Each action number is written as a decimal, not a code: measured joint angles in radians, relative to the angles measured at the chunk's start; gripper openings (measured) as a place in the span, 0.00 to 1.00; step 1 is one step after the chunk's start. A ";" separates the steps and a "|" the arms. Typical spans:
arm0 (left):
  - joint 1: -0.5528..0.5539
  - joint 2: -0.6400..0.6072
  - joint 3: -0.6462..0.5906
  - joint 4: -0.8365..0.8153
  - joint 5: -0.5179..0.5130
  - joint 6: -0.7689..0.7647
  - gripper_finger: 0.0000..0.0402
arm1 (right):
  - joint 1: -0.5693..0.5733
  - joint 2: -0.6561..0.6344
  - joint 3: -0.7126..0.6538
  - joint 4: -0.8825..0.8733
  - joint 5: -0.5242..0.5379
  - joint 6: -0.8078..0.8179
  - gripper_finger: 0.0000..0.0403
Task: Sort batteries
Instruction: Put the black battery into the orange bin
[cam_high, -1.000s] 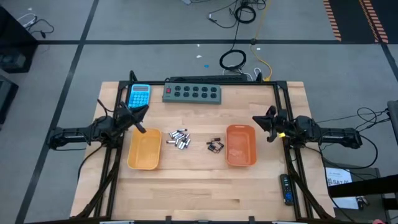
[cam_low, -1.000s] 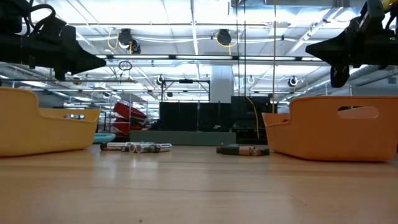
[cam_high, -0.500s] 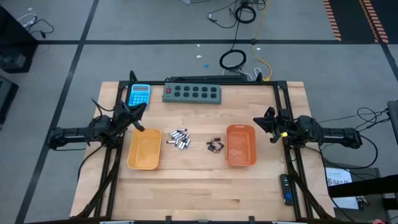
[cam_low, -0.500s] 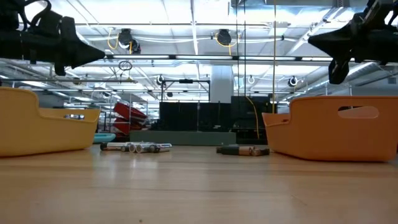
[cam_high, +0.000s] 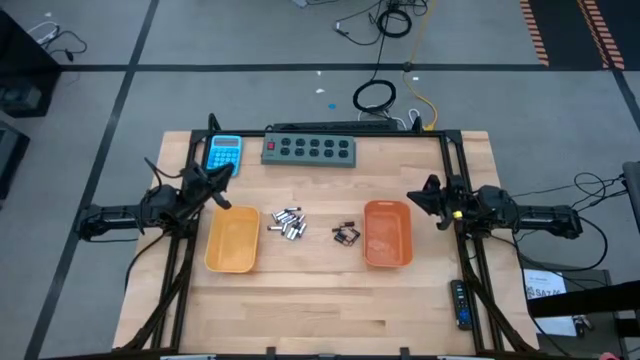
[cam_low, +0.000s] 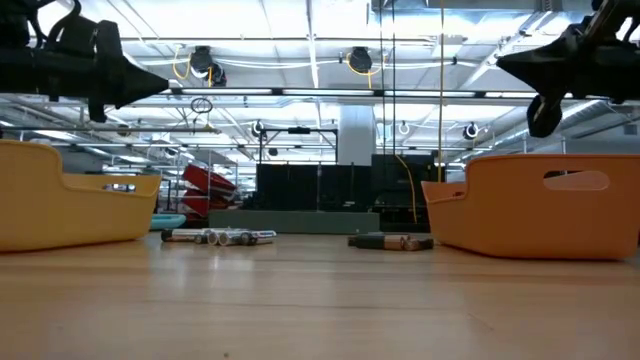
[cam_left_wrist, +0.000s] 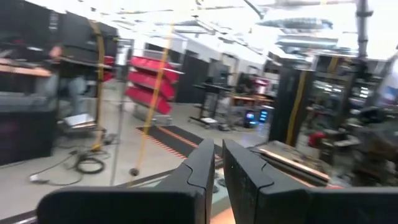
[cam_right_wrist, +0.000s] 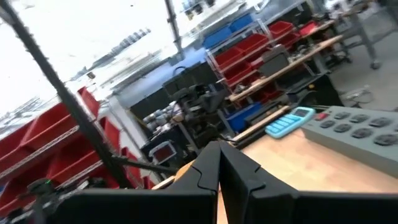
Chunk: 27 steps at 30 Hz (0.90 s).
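Several silvery-grey batteries lie in a loose pile on the table between the two trays; in the low view these batteries lie flat on the wood. A smaller cluster of dark batteries lies just left of the orange tray. The yellow tray stands left of the silvery pile. My left gripper hovers shut above the yellow tray's far left corner. My right gripper hovers shut beside the orange tray's far right corner. Both grippers hang well above the table.
A blue calculator and a grey power strip lie along the table's far edge. The black frame rails run down both sides. The near half of the table is bare wood.
My left gripper has risen, its fingers tipping up to level. My right gripper has lifted slightly. Batteries and trays have stayed where they were.
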 joint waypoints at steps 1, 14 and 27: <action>0.000 0.000 0.000 0.000 0.011 0.000 0.11 | 0.000 0.010 0.000 -0.002 0.002 -0.016 0.00; 0.000 0.018 0.032 0.038 0.036 0.233 0.11 | -0.001 0.593 0.500 -0.023 0.093 -0.603 0.09; 0.000 0.018 0.043 -0.092 0.027 -0.009 0.11 | -0.047 1.241 0.948 -0.195 0.048 -0.680 0.10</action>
